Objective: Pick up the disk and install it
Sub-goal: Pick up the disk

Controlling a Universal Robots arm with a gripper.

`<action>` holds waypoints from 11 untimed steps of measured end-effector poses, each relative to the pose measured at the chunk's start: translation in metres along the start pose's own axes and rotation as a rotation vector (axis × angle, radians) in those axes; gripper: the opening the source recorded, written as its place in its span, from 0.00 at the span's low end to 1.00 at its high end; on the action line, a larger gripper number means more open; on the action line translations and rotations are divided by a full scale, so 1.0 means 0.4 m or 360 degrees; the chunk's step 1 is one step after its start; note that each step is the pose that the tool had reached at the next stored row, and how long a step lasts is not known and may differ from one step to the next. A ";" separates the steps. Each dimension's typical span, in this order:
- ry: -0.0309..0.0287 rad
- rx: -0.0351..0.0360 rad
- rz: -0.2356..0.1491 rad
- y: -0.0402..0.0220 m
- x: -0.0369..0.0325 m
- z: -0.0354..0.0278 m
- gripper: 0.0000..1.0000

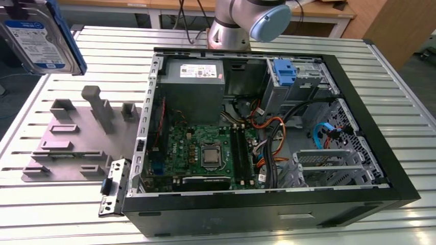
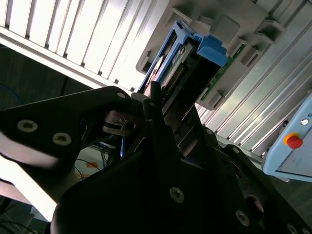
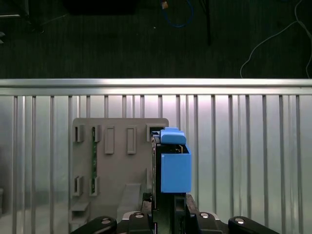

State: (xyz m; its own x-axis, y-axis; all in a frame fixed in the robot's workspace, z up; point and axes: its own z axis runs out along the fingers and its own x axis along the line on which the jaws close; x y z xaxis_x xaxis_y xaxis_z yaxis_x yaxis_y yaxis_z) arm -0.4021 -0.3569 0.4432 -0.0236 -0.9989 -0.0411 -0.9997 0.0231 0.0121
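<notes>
The gripper (image 3: 164,207) is clamped on the disk (image 3: 171,163), which juts out edge-on past its fingertips. The disk hangs in the air above the grey fixture plate (image 3: 122,165). The open computer case (image 1: 272,127) sits beside that plate.

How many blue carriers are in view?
2: one frames the disk in the hand, at the exterior view's upper left; a second carrier sits in the case. Others may be hidden.

Open computer case (image 1: 238,214); grey fixture (image 1: 68,153) — just beside.
</notes>
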 end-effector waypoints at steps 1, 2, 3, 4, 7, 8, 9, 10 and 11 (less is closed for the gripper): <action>0.00000 0.0000 0.0000 0.000 0.000 -0.002 0.35; 0.00001 0.0000 0.0000 0.000 0.000 -0.003 0.35; 0.00000 0.0000 0.0000 0.000 0.000 -0.003 0.35; 0.00001 0.0000 0.0000 0.000 0.000 -0.003 0.35; 0.00001 0.0000 0.0000 0.000 0.000 -0.004 0.35; 0.00001 0.0000 0.0000 0.000 0.000 -0.005 0.35; 0.00003 -0.0001 0.0000 0.000 0.000 -0.006 0.35; 0.00003 0.0000 0.0000 0.000 0.000 -0.009 0.35; 0.00001 0.0000 0.0000 0.000 0.000 -0.011 0.35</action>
State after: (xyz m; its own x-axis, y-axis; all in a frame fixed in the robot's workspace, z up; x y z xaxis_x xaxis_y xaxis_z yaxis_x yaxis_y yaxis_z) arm -0.4020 -0.3569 0.4475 -0.0236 -0.9989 -0.0410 -0.9997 0.0231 0.0121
